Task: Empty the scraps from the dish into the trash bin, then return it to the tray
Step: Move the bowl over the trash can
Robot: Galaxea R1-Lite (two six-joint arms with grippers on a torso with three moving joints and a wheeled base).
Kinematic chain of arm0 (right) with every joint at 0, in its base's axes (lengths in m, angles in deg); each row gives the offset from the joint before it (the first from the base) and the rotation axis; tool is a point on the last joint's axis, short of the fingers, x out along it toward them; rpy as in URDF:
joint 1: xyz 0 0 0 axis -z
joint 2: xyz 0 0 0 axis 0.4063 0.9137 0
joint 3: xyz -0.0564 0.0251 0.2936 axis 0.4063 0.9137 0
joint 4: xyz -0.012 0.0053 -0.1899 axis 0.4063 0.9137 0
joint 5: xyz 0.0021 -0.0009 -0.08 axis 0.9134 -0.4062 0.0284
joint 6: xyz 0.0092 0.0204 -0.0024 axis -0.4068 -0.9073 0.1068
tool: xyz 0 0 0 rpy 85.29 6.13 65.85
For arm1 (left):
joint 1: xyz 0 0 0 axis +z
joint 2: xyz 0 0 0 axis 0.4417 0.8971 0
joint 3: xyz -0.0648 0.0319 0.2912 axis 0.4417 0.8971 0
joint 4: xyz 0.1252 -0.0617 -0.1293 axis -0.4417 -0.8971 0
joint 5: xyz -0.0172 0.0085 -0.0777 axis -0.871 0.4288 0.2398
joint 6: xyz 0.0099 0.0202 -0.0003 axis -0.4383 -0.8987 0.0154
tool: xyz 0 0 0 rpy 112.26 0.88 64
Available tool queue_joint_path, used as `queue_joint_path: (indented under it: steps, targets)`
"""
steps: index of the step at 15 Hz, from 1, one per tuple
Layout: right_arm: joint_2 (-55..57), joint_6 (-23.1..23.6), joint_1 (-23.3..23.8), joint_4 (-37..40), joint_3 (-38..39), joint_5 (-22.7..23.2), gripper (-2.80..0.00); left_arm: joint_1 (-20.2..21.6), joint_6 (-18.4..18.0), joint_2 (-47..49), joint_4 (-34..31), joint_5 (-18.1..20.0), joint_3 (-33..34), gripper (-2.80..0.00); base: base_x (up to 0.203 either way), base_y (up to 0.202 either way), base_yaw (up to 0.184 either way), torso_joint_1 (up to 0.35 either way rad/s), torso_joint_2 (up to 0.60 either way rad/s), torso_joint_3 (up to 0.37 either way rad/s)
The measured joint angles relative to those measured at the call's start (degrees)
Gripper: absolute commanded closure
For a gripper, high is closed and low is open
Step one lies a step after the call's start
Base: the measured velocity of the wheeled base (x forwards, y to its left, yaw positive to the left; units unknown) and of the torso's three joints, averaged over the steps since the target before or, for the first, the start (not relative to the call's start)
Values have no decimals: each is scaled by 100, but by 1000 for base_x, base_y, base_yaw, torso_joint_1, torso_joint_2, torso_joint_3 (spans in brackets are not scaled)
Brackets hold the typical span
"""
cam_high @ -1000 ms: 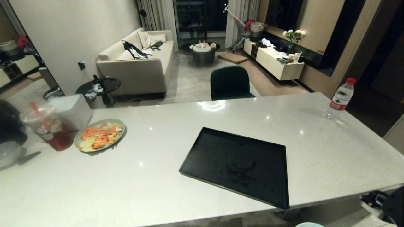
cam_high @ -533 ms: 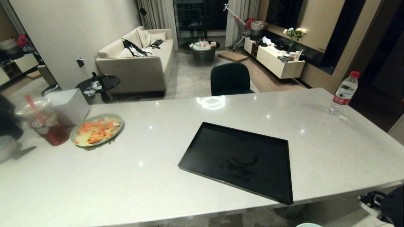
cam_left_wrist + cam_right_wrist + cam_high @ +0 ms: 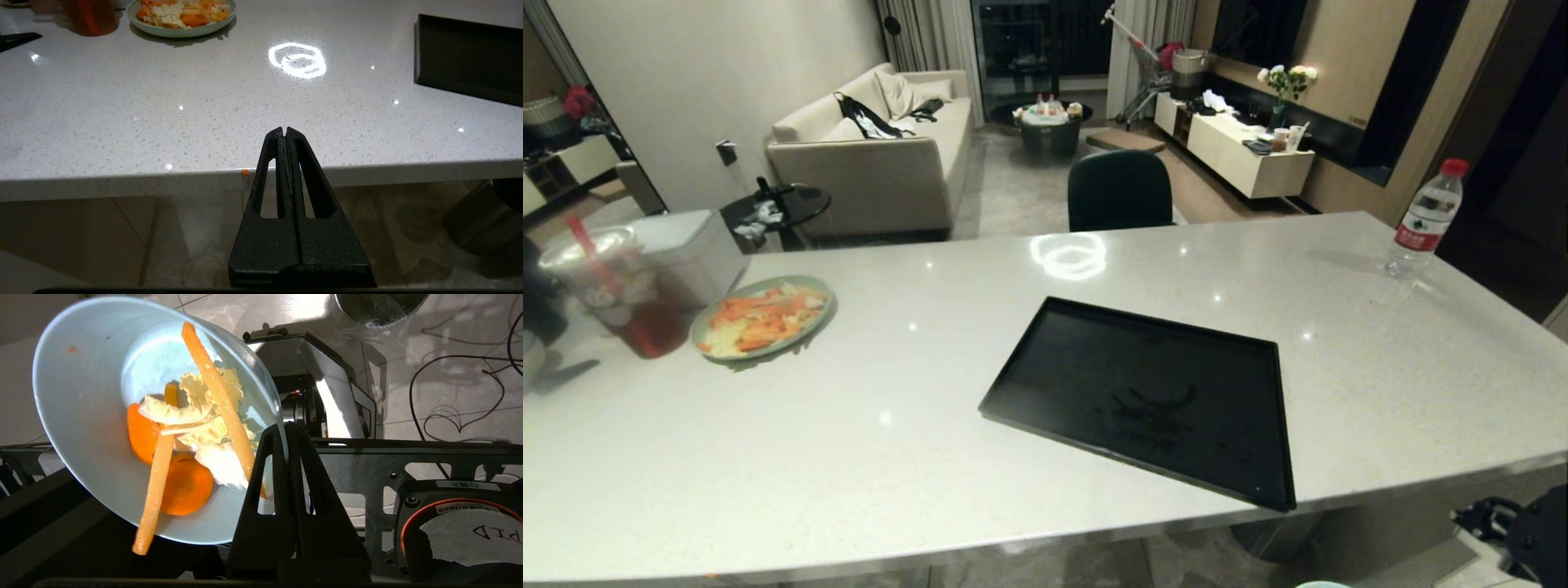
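Head view only gives you the desk (image 3: 866,457): the black tray (image 3: 1143,396) sits bare toward the near edge, right of centre, with a green plate of peels (image 3: 761,317) and an iced drink cup (image 3: 621,298) over by the left edge and a water bottle (image 3: 1425,219) at the far right corner. No bowl up there except a sliver at the bottom.

Right wrist view is where it's at: the right tool (image 3: 287,428) is pinched tight on the rim of the pale blue dish (image 3: 81,416), tilted, scraps (image 3: 192,428) inside. The trash bin (image 3: 378,306) sits on the floor beyond.

Left tool (image 3: 284,131) is closed on nothing, just off the desk's near edge.
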Motion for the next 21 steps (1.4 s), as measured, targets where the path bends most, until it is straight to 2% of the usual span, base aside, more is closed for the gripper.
queue_joint_path:
  steps: [12,21]
  targets:
    - [81,22,-9,-99,-30,16,0,0,1,0,-2,1,0,0,0,0,0,-160,513,347]
    - [128,16,-9,-156,20,19,0,0,1,0,-2,1,0,0,0,0,0,-72,466,390]
